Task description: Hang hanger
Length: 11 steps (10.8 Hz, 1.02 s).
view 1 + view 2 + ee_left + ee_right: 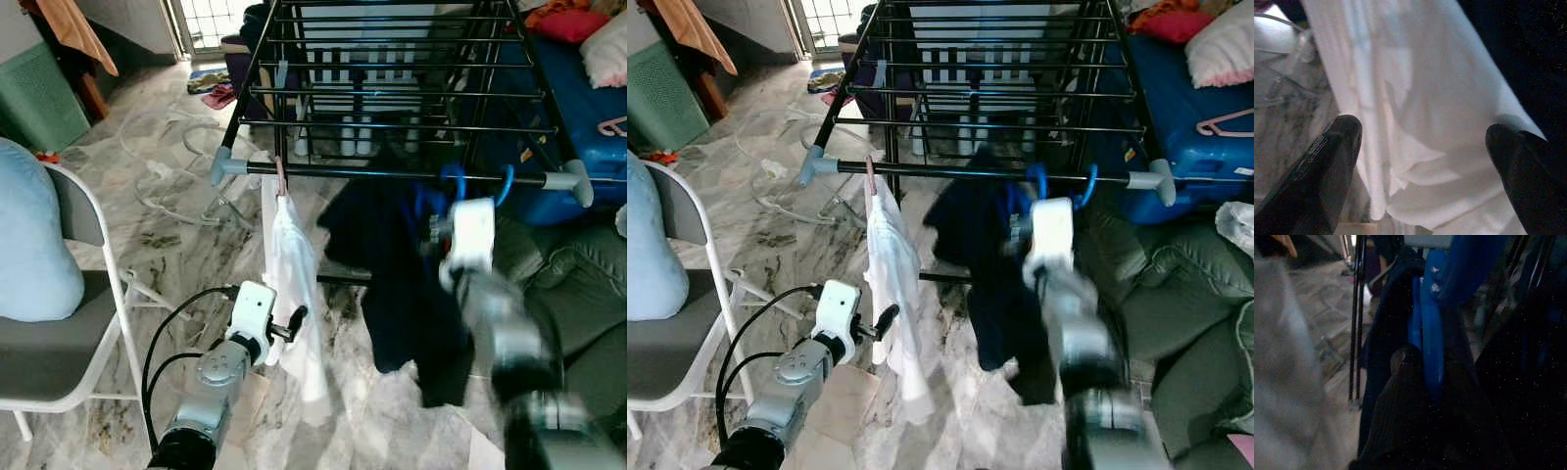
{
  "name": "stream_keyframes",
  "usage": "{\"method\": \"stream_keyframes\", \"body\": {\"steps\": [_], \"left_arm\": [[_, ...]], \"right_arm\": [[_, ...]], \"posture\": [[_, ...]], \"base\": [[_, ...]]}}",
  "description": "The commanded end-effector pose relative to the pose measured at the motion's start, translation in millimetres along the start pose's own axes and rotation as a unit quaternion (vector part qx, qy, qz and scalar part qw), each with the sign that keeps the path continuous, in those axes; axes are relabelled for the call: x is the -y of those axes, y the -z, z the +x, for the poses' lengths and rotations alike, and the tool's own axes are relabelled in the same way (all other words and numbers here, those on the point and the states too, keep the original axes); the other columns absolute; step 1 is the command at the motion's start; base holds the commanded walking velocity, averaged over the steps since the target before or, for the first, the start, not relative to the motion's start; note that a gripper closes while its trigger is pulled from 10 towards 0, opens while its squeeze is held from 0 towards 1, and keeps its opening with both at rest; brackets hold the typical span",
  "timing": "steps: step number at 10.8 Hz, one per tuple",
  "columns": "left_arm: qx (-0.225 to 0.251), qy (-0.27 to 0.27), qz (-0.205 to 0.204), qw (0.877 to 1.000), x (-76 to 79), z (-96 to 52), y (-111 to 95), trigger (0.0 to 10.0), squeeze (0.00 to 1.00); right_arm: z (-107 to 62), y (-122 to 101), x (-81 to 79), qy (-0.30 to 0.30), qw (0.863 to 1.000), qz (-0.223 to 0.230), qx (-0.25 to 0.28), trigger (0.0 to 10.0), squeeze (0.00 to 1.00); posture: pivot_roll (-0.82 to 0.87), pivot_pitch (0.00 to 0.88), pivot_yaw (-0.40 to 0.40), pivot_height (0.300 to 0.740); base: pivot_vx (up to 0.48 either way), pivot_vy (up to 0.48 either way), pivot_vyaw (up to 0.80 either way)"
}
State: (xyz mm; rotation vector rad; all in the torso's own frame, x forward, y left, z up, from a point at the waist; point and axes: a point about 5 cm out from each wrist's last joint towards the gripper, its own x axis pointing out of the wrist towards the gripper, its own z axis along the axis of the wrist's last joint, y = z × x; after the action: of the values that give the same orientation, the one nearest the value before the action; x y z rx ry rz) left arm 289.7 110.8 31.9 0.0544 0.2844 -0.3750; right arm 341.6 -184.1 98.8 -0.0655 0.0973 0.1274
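Note:
A black drying rack (392, 173) stands ahead with its front rail across the view. A white garment (292, 284) hangs from that rail on a pink hanger (281, 178). Beside it hangs a dark navy garment (392, 284) on a blue hanger (453, 183), whose hook curls over the rail. My right gripper (438, 220) is raised just under the rail; in the right wrist view a black finger (1405, 367) presses against the blue hanger (1432, 333). My left gripper (290, 326) is low, open, at the white garment's edge, with the cloth (1420, 122) beyond its fingers.
A grey folding chair (59, 343) with a light blue cushion (29, 235) stands on my left. A dark green sofa (578, 284) is on the right. White cables (176, 186) trail over the marble floor. A second blue hook (506, 181) sits further right on the rail.

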Motion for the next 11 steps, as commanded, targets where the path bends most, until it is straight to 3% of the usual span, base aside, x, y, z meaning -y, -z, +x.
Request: {"method": "stream_keyframes", "body": {"steps": [1,4,7,11], "left_arm": [[0.003,-0.012,0.001,1.000,-5.1,0.1,-1,10.0,0.00],[-0.001,-0.047,0.007,0.999,-9.3,1.9,3,10.0,0.00],[-0.008,-0.075,0.009,0.997,-15.5,0.9,8,10.0,0.00],[-0.011,-0.079,0.006,0.997,-16.0,1.1,10,10.0,0.00]], "right_arm": [[-0.6,-11,-3.4,-0.007,1.000,-0.002,0.029,10.0,0.00],[-22.7,12,-15.9,-0.020,1.000,0.009,0.002,10.0,0.00],[-29.6,25,-36.1,-0.042,0.999,0.016,-0.026,10.0,0.00],[-30.2,29,-32.9,-0.034,0.998,0.013,-0.043,10.0,0.00]], "posture": [[-0.18,0.028,0.039,0.740],[-0.17,0.006,0.017,0.740],[-0.16,0.000,-0.002,0.740],[-0.16,0.000,-0.002,0.740]], "base": [[0.000,0.000,0.00],[0.000,0.000,0.00],[-0.251,0.000,0.00],[-0.289,0.000,0.00]]}}
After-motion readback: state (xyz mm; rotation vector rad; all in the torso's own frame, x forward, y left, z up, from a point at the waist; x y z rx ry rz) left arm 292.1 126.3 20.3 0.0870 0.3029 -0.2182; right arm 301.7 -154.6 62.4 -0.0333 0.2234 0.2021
